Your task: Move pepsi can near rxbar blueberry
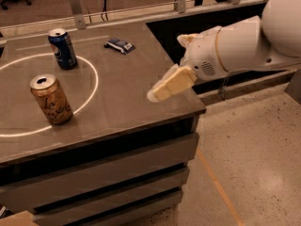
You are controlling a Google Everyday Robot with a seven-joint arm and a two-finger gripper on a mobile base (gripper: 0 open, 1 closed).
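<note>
So on the table [127, 98] the pepsi can [62, 49] stands upright at the back left. The rxbar blueberry [119, 45] lies flat off to its right near the back edge, with a clear gap between them. A second can [51, 99] stands upright in front of the pepsi can, closer to the front edge. The gripper [161, 90] hangs over the table's right front corner, arm [235, 44] stretching off to the right, well apart from all three.
</note>
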